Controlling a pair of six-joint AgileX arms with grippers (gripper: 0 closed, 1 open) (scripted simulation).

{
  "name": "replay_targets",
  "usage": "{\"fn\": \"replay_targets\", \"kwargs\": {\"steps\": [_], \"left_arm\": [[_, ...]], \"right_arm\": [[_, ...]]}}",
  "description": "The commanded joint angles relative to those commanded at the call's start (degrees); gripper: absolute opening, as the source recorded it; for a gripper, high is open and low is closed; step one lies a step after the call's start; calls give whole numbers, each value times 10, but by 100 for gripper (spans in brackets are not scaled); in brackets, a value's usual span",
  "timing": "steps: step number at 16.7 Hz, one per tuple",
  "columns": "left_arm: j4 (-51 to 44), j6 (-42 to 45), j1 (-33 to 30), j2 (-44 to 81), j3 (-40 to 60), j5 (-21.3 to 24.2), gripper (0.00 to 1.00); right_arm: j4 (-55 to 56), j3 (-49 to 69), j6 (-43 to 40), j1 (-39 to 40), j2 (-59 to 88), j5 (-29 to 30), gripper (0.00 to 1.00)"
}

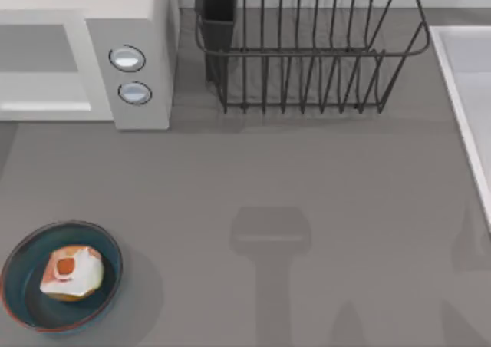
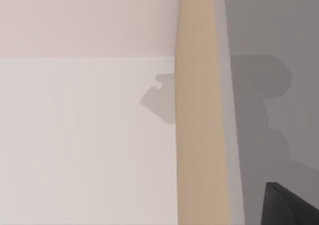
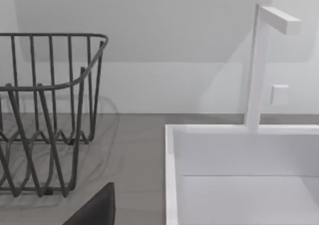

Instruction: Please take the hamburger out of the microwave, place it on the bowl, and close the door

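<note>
Sitting in the bowl [image 1: 23, 301] at the worktop's [image 1: 307, 170] seven o'clock, the hamburger [image 1: 71, 273] is lying below the microwave [image 1: 126, 24] at eleven, its door [image 1: 42, 63] looking open, while I cannot tell either gripper's jaws.

No text, label, brand, number or sign can be read; the microwave [image 1: 115, 63] front panel is left unmarked.
</note>
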Motion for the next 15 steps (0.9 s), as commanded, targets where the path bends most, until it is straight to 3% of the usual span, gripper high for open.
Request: {"fn": "replay_targets", "kwargs": {"steps": [7, 15], "left_arm": [[16, -14, -15, -23, -26, -6, 0], [106, -105, -97, -173, -218, -46, 0]], "right_arm": [[0, 0, 0, 0, 0, 0, 100], [0, 0, 0, 0, 0, 0, 100]]}}
